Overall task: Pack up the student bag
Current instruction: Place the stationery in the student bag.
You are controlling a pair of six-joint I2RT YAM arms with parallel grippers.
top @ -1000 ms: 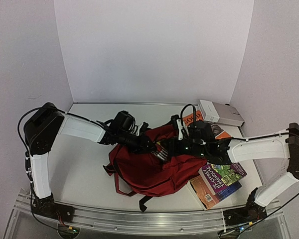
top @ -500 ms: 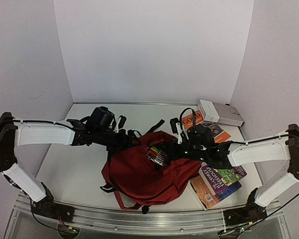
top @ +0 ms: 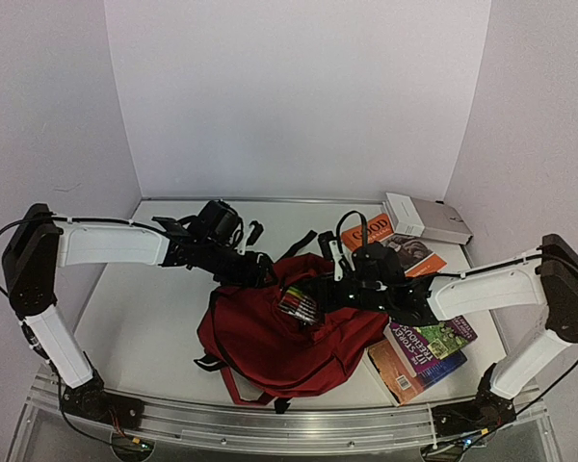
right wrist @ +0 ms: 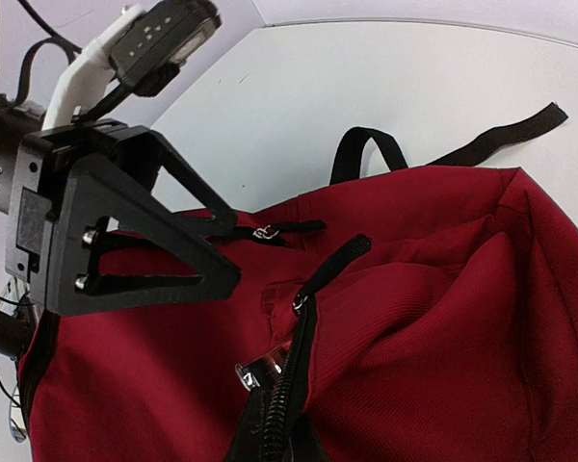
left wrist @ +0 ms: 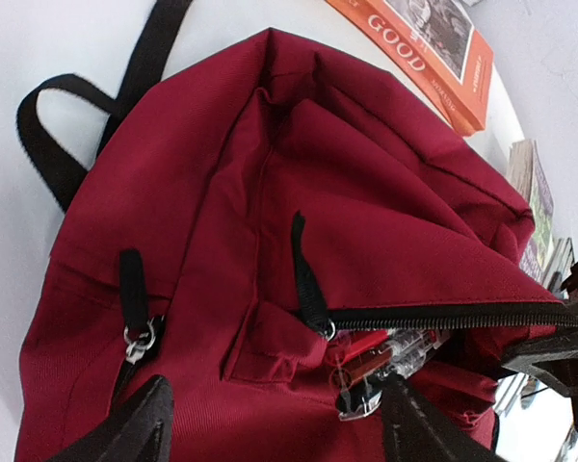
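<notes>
Backpack [top: 270,342]: dark red soft fabric with black straps and black zips that have strap-like pulls. It lies slumped and creased on the bench [top: 144,318]. The main zip is partly undone, and a clear pack of pens [left wrist: 385,356] shows in the gap.

Left pincer [left wrist: 275,438]: jaws wide, nothing between them. It hangs over the upper front panel of the backpack. The main zip pull lies just ahead of it, between the lines of its two fingers. A second zip pull sits just ahead of one finger [left wrist: 125,433]. Cannot tell whether it touches the fabric.

Right pincer [top: 329,292]: jaws pinched narrow on the zip edge of the opening, holding that edge up. The pens lie just beside its tips, toward the left pincer. Most of the backpack spreads below and in front of both pincers.
</notes>
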